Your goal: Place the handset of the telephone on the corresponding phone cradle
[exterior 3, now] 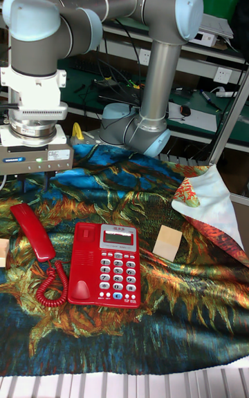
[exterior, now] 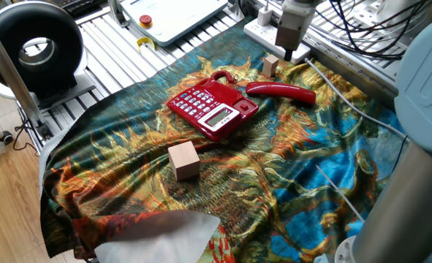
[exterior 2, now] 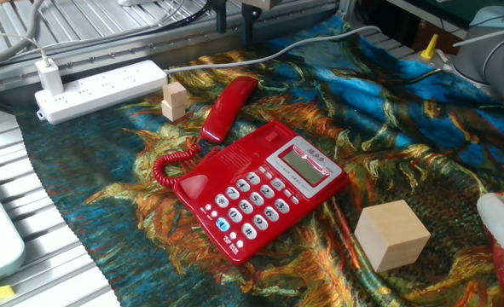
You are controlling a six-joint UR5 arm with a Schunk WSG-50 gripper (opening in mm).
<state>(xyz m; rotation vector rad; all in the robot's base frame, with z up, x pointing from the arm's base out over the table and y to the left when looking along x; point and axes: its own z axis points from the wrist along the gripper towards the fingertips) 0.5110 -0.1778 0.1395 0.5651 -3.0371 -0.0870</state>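
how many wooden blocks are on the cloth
3: a large cube on the telephone's display side, and two small blocks stacked near the handset's far end.

Claw point(exterior 2: 234, 17): upper body cut off by the top edge in one fixed view, only the two dark fingers point(exterior 2: 221, 17) showing above the handset point(exterior 2: 226, 108); in the tall fixed view the fingertips are too dark to separate. Small wooden block point(exterior 3: 3, 251) beside the handset: cut by the left edge in the tall fixed view. Telephone point(exterior 2: 256, 189) display text: too small to read.
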